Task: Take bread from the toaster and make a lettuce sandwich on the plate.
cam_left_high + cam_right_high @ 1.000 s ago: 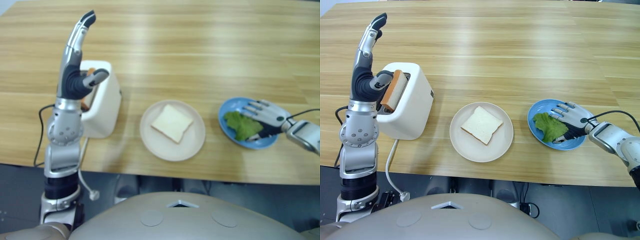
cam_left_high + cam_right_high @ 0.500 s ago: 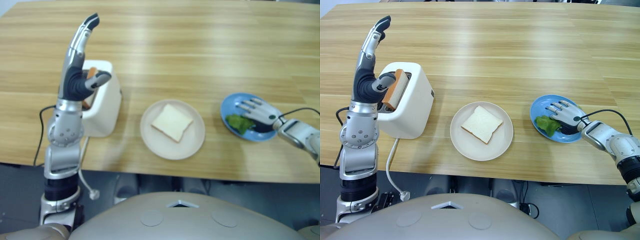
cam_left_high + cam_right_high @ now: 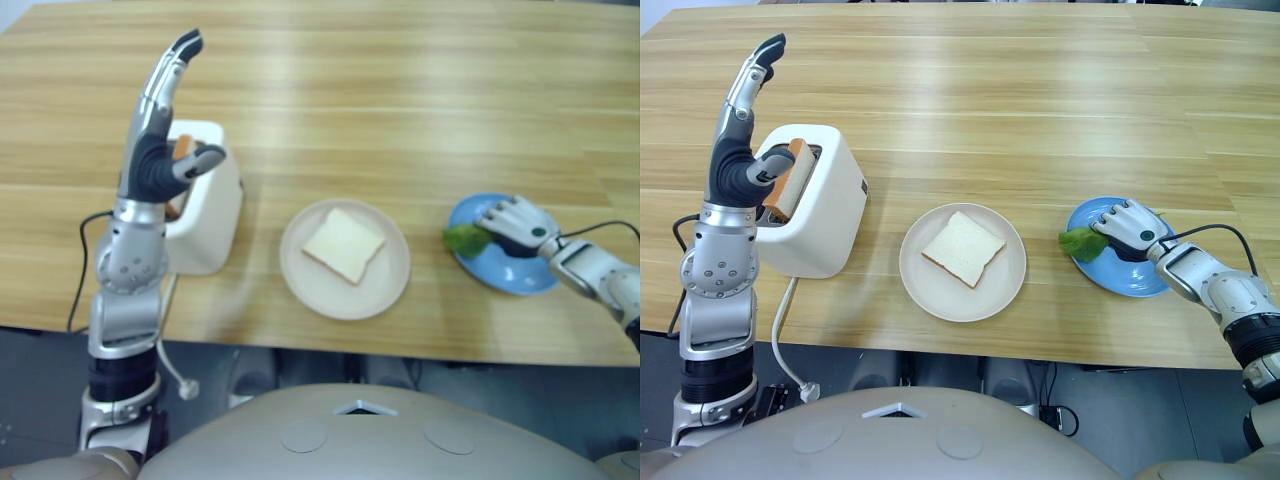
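Your left hand [image 3: 735, 145] stands raised at the left of the frame. Its forearm rises upright from the lower left corner, the fingers stretch up and lean slightly right, and the thumb is bent forward; it holds nothing. Your right hand [image 3: 1127, 224] sits low at the right, its forearm entering from the lower right edge. It is knuckles up, fingers curled onto a lettuce leaf [image 3: 1078, 241] that pokes out on its left.

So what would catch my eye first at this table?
Probably the left hand standing upright beside the white toaster, where a browned slice sticks out. Then the right hand clutching a lettuce leaf at the blue plate's edge, and white bread on the cream plate between.
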`<action>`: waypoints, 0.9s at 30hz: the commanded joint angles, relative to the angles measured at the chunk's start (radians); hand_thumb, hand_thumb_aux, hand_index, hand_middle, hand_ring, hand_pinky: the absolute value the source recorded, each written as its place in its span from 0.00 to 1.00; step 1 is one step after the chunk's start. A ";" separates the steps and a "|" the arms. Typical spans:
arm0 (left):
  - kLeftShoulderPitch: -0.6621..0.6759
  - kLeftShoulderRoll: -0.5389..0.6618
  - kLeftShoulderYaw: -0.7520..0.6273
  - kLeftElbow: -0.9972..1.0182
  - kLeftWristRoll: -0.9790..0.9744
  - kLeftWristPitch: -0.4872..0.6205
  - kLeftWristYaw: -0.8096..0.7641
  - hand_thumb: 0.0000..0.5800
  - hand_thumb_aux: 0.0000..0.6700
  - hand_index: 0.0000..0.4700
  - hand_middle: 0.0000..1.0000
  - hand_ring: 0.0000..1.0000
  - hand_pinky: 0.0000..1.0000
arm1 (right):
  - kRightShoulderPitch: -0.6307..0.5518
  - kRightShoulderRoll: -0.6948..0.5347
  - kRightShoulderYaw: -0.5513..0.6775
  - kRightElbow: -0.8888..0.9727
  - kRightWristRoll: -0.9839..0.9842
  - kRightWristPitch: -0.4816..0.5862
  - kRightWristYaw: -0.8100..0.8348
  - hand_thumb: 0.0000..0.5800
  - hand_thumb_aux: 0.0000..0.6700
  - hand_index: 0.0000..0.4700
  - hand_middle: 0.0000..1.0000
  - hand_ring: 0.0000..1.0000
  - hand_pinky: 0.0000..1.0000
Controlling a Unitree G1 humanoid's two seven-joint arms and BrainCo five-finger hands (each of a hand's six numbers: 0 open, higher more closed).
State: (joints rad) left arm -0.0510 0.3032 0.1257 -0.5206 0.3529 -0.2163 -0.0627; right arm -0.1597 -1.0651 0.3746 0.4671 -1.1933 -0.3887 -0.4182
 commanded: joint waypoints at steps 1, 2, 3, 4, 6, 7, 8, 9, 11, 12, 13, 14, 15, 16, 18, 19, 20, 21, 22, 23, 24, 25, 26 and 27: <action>-0.016 0.005 -0.021 0.022 0.019 0.000 -0.002 0.00 0.00 0.00 0.00 0.00 0.00 | 0.018 -0.015 -0.015 -0.013 0.013 0.027 -0.048 1.00 1.00 0.98 1.00 1.00 1.00; -0.020 0.005 -0.025 0.027 0.021 0.000 -0.001 0.00 0.00 0.00 0.00 0.00 0.00 | 0.024 -0.020 -0.021 -0.021 0.017 0.034 -0.061 1.00 1.00 0.98 1.00 1.00 1.00; -0.026 0.004 -0.029 0.031 0.022 0.000 0.001 0.00 0.00 0.00 0.00 0.00 0.00 | 0.031 -0.025 -0.029 -0.029 0.023 0.040 -0.072 1.00 1.00 0.98 1.00 1.00 1.00; -0.031 0.004 -0.032 0.036 0.023 0.000 0.001 0.00 0.00 0.00 0.00 0.00 0.00 | 0.039 -0.030 -0.040 -0.043 0.031 0.046 -0.084 1.00 1.00 0.98 1.00 1.00 1.00; -0.043 0.002 -0.038 0.048 0.027 -0.003 0.004 0.00 0.00 0.00 0.00 0.00 0.00 | 0.056 -0.037 -0.068 -0.080 0.051 0.053 -0.104 1.00 1.00 0.98 1.00 1.00 1.00; -0.049 0.001 -0.041 0.054 0.030 -0.004 0.006 0.00 0.00 0.00 0.00 0.00 0.00 | 0.064 -0.040 -0.084 -0.106 0.066 0.057 -0.112 1.00 1.00 0.98 1.00 1.00 1.00; -0.055 0.001 -0.043 0.061 0.031 -0.006 0.008 0.00 0.00 0.00 0.00 0.00 0.00 | 0.074 -0.038 -0.101 -0.134 0.087 0.055 -0.116 1.00 1.00 0.98 1.00 1.00 1.00; -0.062 0.000 -0.047 0.069 0.032 -0.008 0.010 0.00 0.00 0.00 0.00 0.00 0.00 | 0.086 -0.034 -0.124 -0.174 0.115 0.048 -0.116 1.00 1.00 0.98 1.00 1.00 1.00; -0.075 -0.001 -0.053 0.087 0.033 -0.013 0.014 0.00 0.00 0.00 0.00 0.00 0.00 | 0.107 -0.006 -0.171 -0.295 0.202 0.017 -0.093 1.00 1.00 0.98 1.00 1.00 1.00; -0.081 -0.002 -0.056 0.094 0.033 -0.015 0.015 0.00 0.00 0.00 0.00 0.00 0.00 | 0.113 0.007 -0.184 -0.344 0.227 0.009 -0.081 1.00 1.00 0.98 1.00 1.00 1.00; -0.085 -0.002 -0.058 0.101 0.034 -0.017 0.017 0.00 0.00 0.00 0.00 0.00 0.00 | 0.114 0.020 -0.188 -0.384 0.241 0.002 -0.063 1.00 1.00 0.98 1.00 1.00 1.00; -0.088 -0.001 -0.060 0.107 0.034 -0.020 0.020 0.00 0.00 0.00 0.00 0.00 0.00 | 0.114 0.034 -0.188 -0.413 0.250 -0.004 -0.044 1.00 1.00 0.98 1.00 1.00 1.00; -0.090 0.000 -0.061 0.114 0.034 -0.022 0.023 0.00 0.00 0.00 0.00 0.00 0.00 | 0.111 0.050 -0.186 -0.440 0.254 -0.008 -0.025 1.00 1.00 0.98 1.00 1.00 1.00; -0.092 0.001 -0.062 0.121 0.035 -0.024 0.026 0.00 0.00 0.00 0.00 0.00 0.00 | 0.109 0.061 -0.186 -0.456 0.257 -0.013 -0.012 1.00 1.00 0.98 1.00 1.00 1.00; -0.097 0.002 -0.062 0.133 0.034 -0.030 0.029 0.00 0.00 0.00 0.00 0.00 0.00 | 0.102 0.081 -0.188 -0.476 0.263 -0.024 0.004 1.00 1.00 0.98 1.00 1.00 1.00; -0.098 0.003 -0.062 0.137 0.034 -0.032 0.030 0.00 0.00 0.00 0.00 0.00 0.00 | 0.093 0.095 -0.185 -0.484 0.264 -0.031 0.012 1.00 1.00 0.98 1.00 1.00 1.00; -0.099 0.002 -0.063 0.140 0.034 -0.034 0.032 0.00 0.00 0.00 0.00 0.00 0.00 | 0.081 0.112 -0.178 -0.489 0.270 -0.045 0.021 1.00 1.00 0.98 1.00 1.00 1.00; -0.101 0.002 -0.064 0.143 0.035 -0.036 0.033 0.00 0.00 0.00 0.00 0.00 0.00 | 0.069 0.131 -0.172 -0.494 0.278 -0.058 0.028 1.00 1.00 0.98 1.00 1.00 1.00; -0.105 0.001 -0.067 0.149 0.036 -0.038 0.036 0.00 0.00 0.00 0.00 0.00 0.00 | 0.056 0.154 -0.160 -0.501 0.273 -0.066 0.038 1.00 1.00 0.98 1.00 1.00 1.00; -0.108 0.000 -0.069 0.154 0.037 -0.039 0.038 0.00 0.00 0.00 0.00 0.00 0.00 | 0.048 0.171 -0.155 -0.505 0.269 -0.072 0.045 1.00 1.00 0.98 1.00 1.00 1.00; -0.112 -0.001 -0.073 0.159 0.038 -0.041 0.041 0.00 0.00 0.00 0.00 0.00 0.00 | 0.040 0.190 -0.147 -0.507 0.263 -0.080 0.054 1.00 1.00 0.98 1.00 1.00 1.00; -0.116 -0.003 -0.076 0.164 0.040 -0.042 0.043 0.00 0.00 0.00 0.00 0.00 0.00 | 0.025 0.218 -0.129 -0.505 0.259 -0.089 0.065 1.00 1.00 0.98 1.00 1.00 1.00; -0.118 -0.004 -0.078 0.167 0.041 -0.043 0.045 0.00 0.00 0.00 0.00 0.00 0.00 | 0.008 0.246 -0.110 -0.501 0.251 -0.097 0.075 1.00 1.00 0.98 1.00 1.00 1.00; -0.119 -0.005 -0.080 0.170 0.043 -0.044 0.048 0.00 0.00 0.00 0.00 0.00 0.00 | -0.011 0.276 -0.085 -0.490 0.243 -0.107 0.086 1.00 1.00 0.98 1.00 1.00 1.00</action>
State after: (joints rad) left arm -0.1704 0.3019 0.0591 -0.3679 0.3875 -0.2573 -0.0197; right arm -0.1538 -0.8145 0.2428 -0.0212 -0.9332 -0.4730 -0.3621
